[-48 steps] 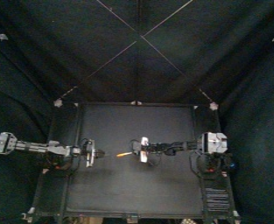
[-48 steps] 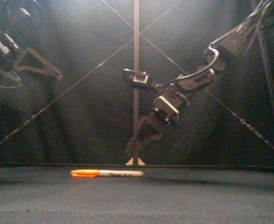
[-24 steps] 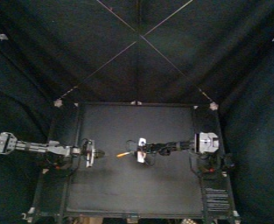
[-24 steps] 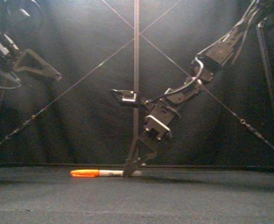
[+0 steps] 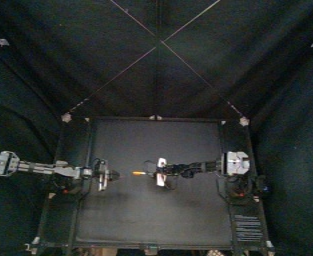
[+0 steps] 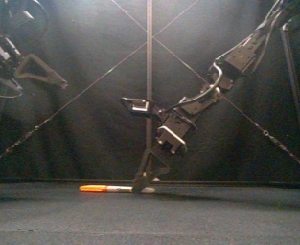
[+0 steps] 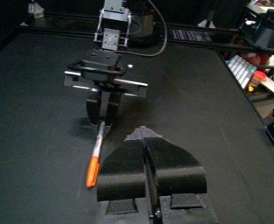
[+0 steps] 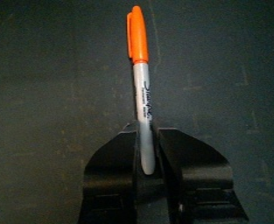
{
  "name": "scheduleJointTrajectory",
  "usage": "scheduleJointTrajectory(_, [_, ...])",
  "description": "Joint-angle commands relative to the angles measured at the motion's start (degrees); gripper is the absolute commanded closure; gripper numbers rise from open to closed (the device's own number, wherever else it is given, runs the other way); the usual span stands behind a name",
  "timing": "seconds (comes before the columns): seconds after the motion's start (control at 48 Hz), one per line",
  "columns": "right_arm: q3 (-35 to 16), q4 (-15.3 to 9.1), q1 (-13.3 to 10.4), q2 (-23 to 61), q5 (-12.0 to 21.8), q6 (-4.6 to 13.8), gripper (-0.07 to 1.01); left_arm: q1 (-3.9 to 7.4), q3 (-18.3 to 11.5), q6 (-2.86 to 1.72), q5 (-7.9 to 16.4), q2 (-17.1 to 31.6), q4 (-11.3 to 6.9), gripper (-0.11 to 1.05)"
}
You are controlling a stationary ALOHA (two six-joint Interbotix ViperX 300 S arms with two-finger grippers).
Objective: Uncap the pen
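Observation:
A marker pen [image 6: 118,189] with a grey barrel and an orange cap [image 6: 91,189] lies flat on the black table, cap toward the left arm. My right gripper [image 6: 145,184] is down at table level and shut on the barrel's capless end [image 8: 147,131]; the cap [image 8: 136,35] sticks out beyond its jaws. In the top view the pen [image 5: 143,174] lies between the right gripper [image 5: 159,172] and the left gripper [image 5: 103,177]. My left gripper [image 7: 152,171] hovers a short way from the cap [image 7: 91,172], partly open and holding nothing.
The black table [image 5: 159,215] carries nothing besides the pen. Black curtains close the back and sides.
The right gripper has come down from above the table onto the pen's barrel end and its jaws now hug it. The left arm has not moved.

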Motion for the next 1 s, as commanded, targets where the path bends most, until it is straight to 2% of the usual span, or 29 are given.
scheduleJointTrajectory(0.021, [-0.4,0.1,0.5,-6.4,0.9,0.09,0.46,0.79,-2.7,0.09,-0.2,1.2,-1.14,0.31])
scheduleJointTrajectory(0.125, [0.7,0.1,1.4,-9.8,1.7,0.00,0.46,1.41,-4.2,0.26,-0.3,2.9,-0.88,0.12])
scheduleJointTrajectory(0.167, [1.5,0.1,1.8,-11.4,1.7,0.09,0.46,1.32,-4.9,0.35,-0.1,3.8,-0.44,0.06])
scheduleJointTrajectory(0.292, [4.0,0.2,2.5,-15.1,1.7,0.18,0.46,1.32,-7.6,0.35,0.7,8.0,1.23,-0.06])
scheduleJointTrajectory(0.5, [7.3,0.9,4.3,-19.1,0.9,0.09,0.46,1.76,-12.1,0.44,4.3,14.7,3.34,-0.07])
scheduleJointTrajectory(0.688, [8.3,1.3,5.7,-20.1,-0.4,0.09,0.46,2.20,-15.6,0.35,6.3,20.0,5.54,-0.07])
scheduleJointTrajectory(0.771, [8.3,1.3,5.9,-20.1,-0.5,0.09,0.46,2.29,-17.1,0.44,6.9,22.4,5.98,-0.07])
scheduleJointTrajectory(1.0, [8.3,1.4,5.9,-20.1,-0.5,0.09,0.46,3.52,-20.8,0.35,8.1,28.7,6.33,-0.07])
